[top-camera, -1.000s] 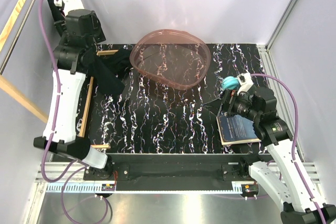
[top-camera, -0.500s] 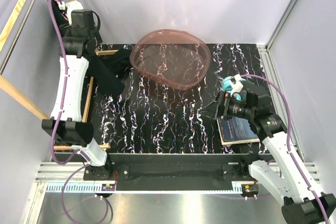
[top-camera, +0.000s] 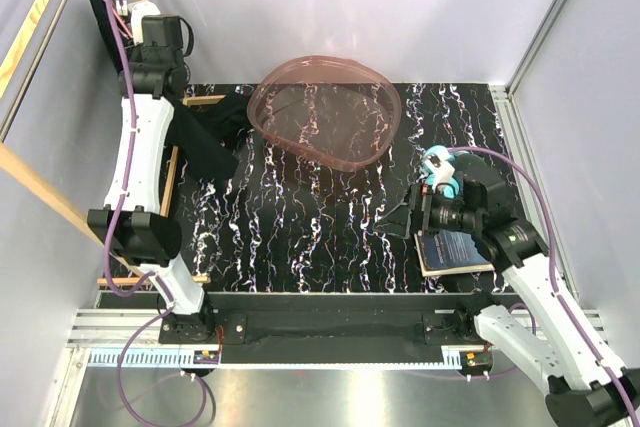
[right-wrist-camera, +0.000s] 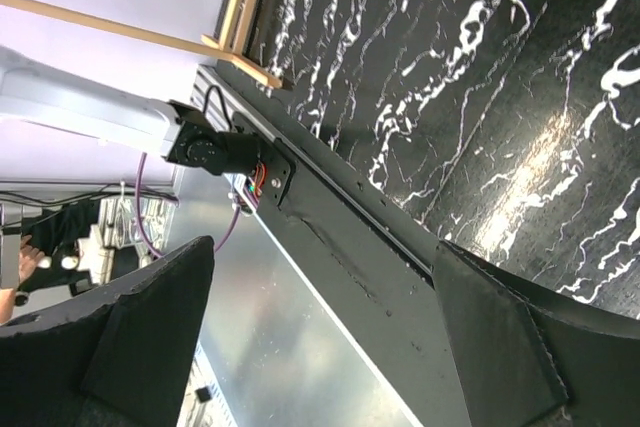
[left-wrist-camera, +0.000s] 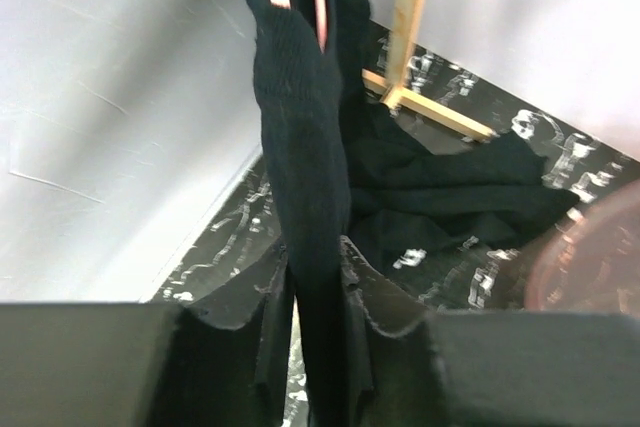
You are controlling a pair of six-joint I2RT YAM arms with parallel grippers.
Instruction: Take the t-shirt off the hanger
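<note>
The black t-shirt (top-camera: 205, 137) hangs at the far left and trails onto the table. In the left wrist view a vertical band of the t-shirt (left-wrist-camera: 300, 147) runs up to the thin pink hanger (left-wrist-camera: 319, 2), whose wire shows only at the top. My left gripper (left-wrist-camera: 315, 292) is shut on that band of cloth just below the hanger. The left arm reaches high into the far left corner (top-camera: 130, 22). My right gripper (top-camera: 405, 217) hovers over the right front of the table. In the right wrist view the right gripper (right-wrist-camera: 325, 332) is open with nothing between its fingers.
A wooden frame (top-camera: 165, 197) stands along the table's left edge; its bars (left-wrist-camera: 410, 37) rise behind the shirt. A translucent pink basin (top-camera: 325, 112) sits at the back middle. A dark blue flat pad (top-camera: 455, 247) lies under the right arm. White walls close in on both sides.
My left gripper has moved down and closed on the t-shirt. The right gripper has drifted a little left and nearer, still open.
</note>
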